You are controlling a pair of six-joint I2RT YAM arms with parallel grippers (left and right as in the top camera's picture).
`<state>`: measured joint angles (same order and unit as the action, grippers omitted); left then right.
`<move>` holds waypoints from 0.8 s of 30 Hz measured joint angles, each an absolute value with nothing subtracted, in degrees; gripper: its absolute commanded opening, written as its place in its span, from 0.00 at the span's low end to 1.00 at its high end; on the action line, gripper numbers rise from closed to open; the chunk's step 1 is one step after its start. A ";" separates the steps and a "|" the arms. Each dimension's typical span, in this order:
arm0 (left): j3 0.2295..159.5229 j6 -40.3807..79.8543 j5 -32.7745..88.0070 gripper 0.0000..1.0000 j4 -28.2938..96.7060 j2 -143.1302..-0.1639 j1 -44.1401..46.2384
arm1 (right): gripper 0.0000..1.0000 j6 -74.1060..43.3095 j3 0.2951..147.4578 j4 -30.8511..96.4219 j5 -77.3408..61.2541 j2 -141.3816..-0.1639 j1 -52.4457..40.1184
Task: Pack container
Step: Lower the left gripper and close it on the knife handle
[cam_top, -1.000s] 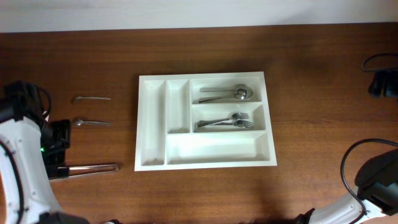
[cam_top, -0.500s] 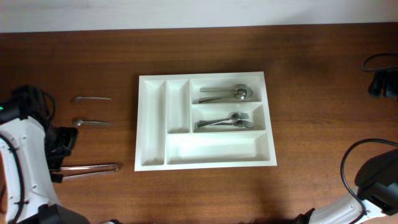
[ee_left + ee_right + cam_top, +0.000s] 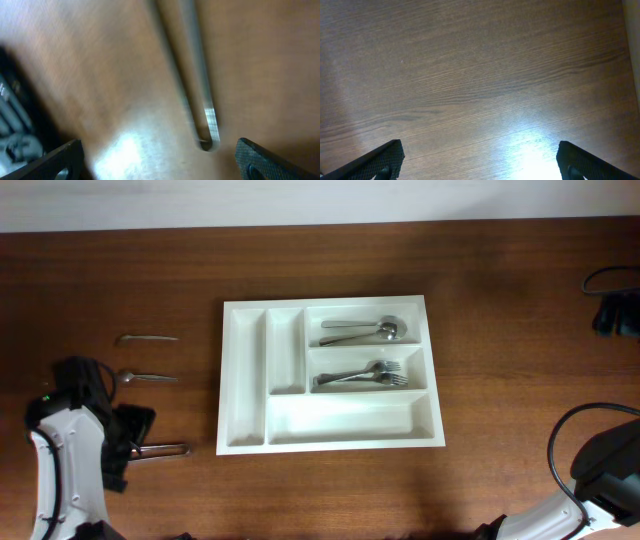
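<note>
The container (image 3: 350,418), a white five-compartment tray, lies mid-table. Spoons (image 3: 365,331) fill its top right compartment and forks (image 3: 362,376) the one below. Left of it lie two small utensils (image 3: 147,338) (image 3: 148,377) and, nearer the front, a long metal utensil (image 3: 168,449). My left gripper (image 3: 130,445) hovers low over that utensil's left part. In the left wrist view its rounded handle end (image 3: 209,142) lies between the open fingertips (image 3: 260,160), nearer the right one, untouched; the left gripper (image 3: 160,165) holds nothing. My right gripper (image 3: 480,162) stands open over bare wood.
The right arm (image 3: 605,465) sits at the front right corner, with a black cable and device (image 3: 615,310) at the far right edge. The tray's two narrow compartments and its wide front one hold nothing.
The left arm has swung toward the front of the table, bringing its gripper down over the long utensil's left part. The right arm and the tray have not moved.
</note>
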<state>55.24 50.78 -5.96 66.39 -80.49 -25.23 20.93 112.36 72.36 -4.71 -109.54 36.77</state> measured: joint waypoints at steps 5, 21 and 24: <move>51.57 58.04 -6.04 0.99 66.17 -80.51 -25.69 | 0.99 20.93 112.36 72.36 -4.71 -109.54 36.77; 51.57 62.61 -5.93 0.99 57.69 -84.51 -25.69 | 0.99 20.91 112.36 72.36 -4.71 -109.54 36.77; 51.57 62.54 -5.91 0.99 55.27 -86.43 -25.69 | 0.99 20.97 112.36 72.36 -4.71 -109.54 36.77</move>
<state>51.57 62.54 -5.91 55.27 -86.43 -25.69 20.97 112.36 72.36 -4.71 -109.54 36.77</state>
